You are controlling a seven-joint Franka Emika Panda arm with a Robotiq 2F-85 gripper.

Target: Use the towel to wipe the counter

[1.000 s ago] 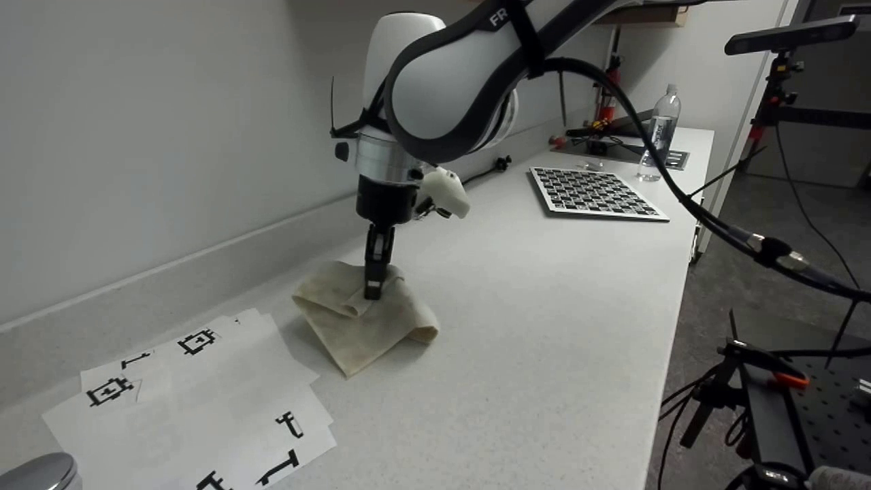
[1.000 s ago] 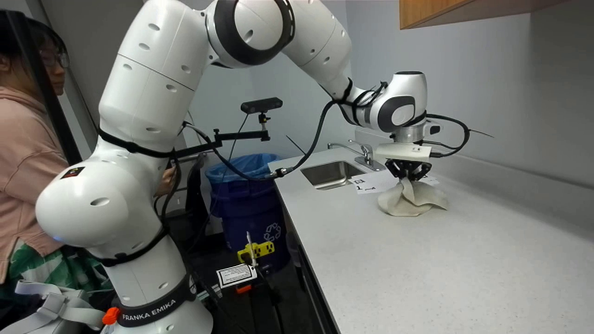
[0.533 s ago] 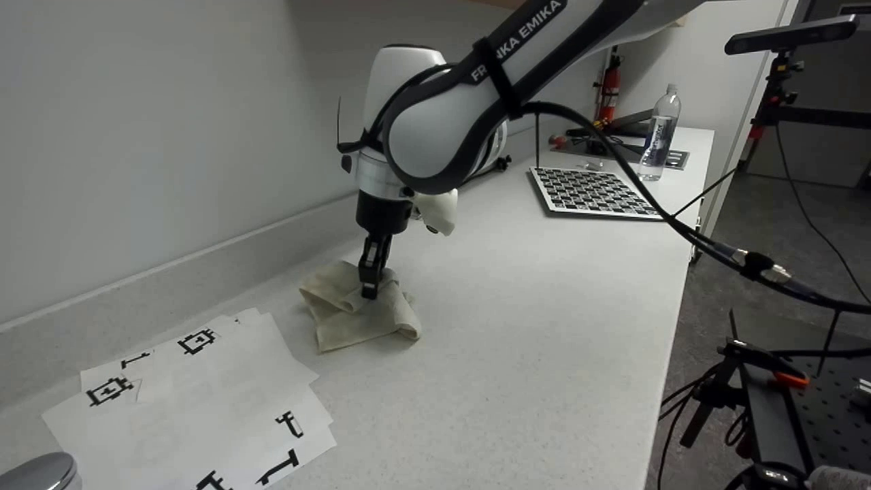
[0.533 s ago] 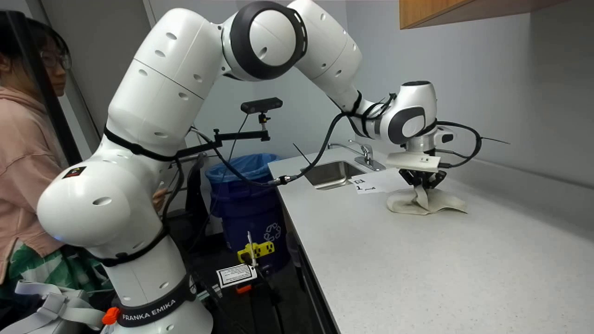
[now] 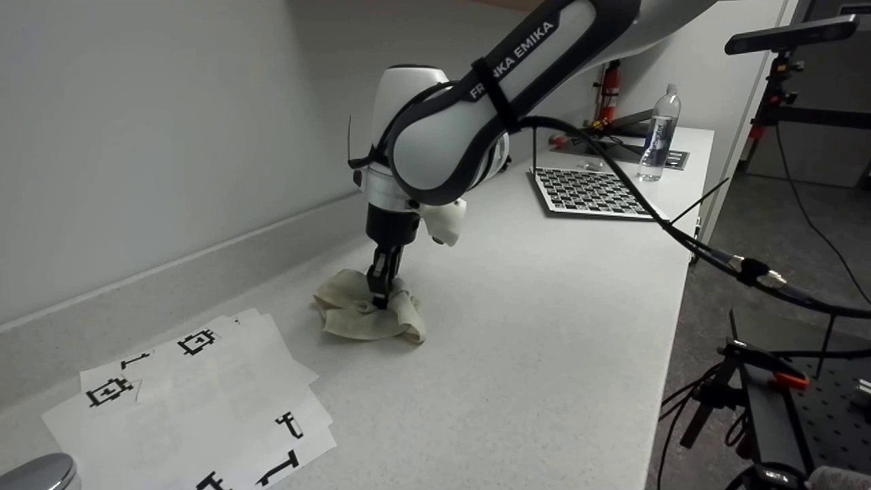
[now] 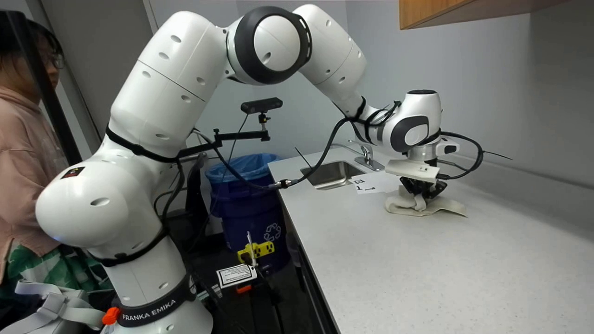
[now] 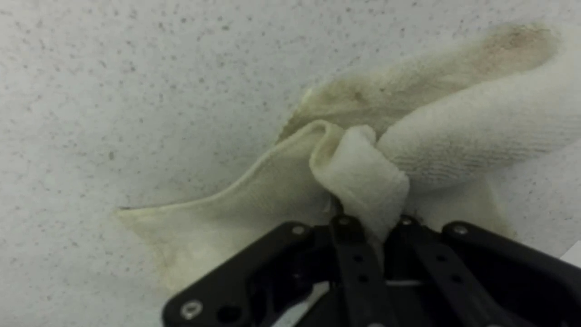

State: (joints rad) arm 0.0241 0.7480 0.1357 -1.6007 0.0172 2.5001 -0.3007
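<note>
A cream towel lay crumpled on the speckled pale counter, on the side toward the wall, its edges spread around a raised fold. The wrist view showed a brownish stain on one turned-over flap. The black gripper pointed down at the towel's middle, its jaws clamped on that fold. In both exterior views the white arm reached over the counter and bent down to the towel. Papers printed with black marks lay near the towel, apart from it. Farther along the counter, in an exterior view, a checkered board lay flat, with a bottle upright just past it. In an exterior view, a sink with a faucet sat in the counter beyond the papers, a blue bin stood beside the counter, and a person in pink was partly visible behind the arm.
</note>
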